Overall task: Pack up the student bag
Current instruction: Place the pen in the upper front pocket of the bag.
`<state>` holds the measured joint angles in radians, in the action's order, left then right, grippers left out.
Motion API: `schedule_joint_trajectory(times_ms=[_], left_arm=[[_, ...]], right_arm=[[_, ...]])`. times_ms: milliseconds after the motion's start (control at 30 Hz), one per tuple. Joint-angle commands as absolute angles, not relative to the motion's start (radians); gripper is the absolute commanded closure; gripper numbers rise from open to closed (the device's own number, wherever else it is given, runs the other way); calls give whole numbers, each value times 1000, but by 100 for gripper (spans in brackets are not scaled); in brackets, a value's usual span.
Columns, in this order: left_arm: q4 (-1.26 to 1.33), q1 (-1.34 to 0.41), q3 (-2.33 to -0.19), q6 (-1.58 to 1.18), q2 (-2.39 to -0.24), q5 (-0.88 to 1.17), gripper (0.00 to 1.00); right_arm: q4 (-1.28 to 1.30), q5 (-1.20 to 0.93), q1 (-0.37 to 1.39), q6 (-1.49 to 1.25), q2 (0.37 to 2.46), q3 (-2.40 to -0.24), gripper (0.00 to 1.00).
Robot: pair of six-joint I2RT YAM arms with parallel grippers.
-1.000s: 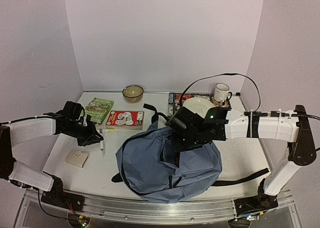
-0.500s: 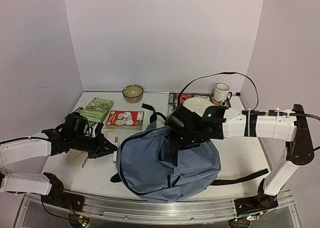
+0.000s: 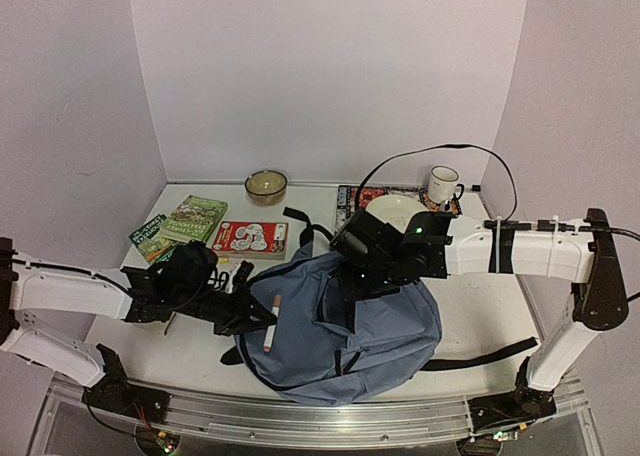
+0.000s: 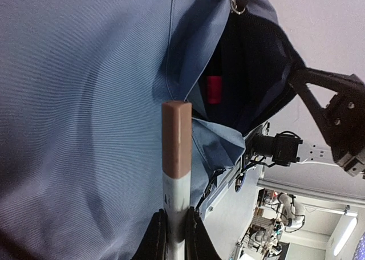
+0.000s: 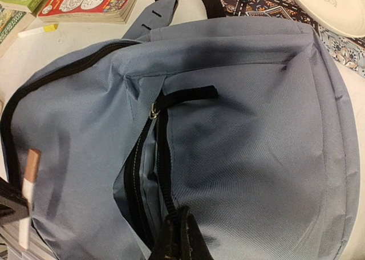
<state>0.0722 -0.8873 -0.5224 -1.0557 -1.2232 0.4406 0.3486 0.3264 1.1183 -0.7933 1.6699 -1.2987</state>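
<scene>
Sagging softly, blue-grey student bag [image 3: 335,326] gapes unzipped.

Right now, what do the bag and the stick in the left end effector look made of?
The student bag: matte woven blue-grey fabric; fine ribbed weave, soft folds. The marker: probably smooth plastic, white barrel, tan cap with slight sheen.

Marker [image 4: 176,157]: lower end runs off the bottom edge between the left claw's [image 4: 175,240] tips, also cropped.
Red patch [image 4: 213,89]: deep in the backpack's [image 4: 85,100] dark opening, too little shows to name it.
Right claw [image 5: 175,240]: only its pinched tips show, on the zipper [image 5: 164,174]; overhead its own wrist covers it.
Plate [image 5: 331,6]: cropped at the wrist view's top corner.
Books [image 5: 94,0]: cut by the top edge, titles unreadable.
</scene>
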Motion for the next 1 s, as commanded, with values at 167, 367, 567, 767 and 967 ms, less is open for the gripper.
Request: schedule_joint_trajectory(times_ms=[167, 367, 567, 767, 967], left_arm=[[169, -1022, -765, -1018, -1462, 391, 100], [179, -1026, -887, -1006, -1599, 413, 100], [183, -1026, -980, -1015, -1719, 435, 100], [184, -1015, -1028, -1049, -1767, 351, 100], [200, -1001, -1044, -1101, -1775, 241, 100]], right_arm=[[330, 325, 1126, -798, 1652, -1331, 100], [307, 308, 1127, -796, 1646, -1319, 100], [297, 295, 1129, -793, 1638, -1317, 100], [290, 284, 1129, -796, 1627, -1306, 100], [281, 271, 1134, -807, 1607, -1279, 100]])
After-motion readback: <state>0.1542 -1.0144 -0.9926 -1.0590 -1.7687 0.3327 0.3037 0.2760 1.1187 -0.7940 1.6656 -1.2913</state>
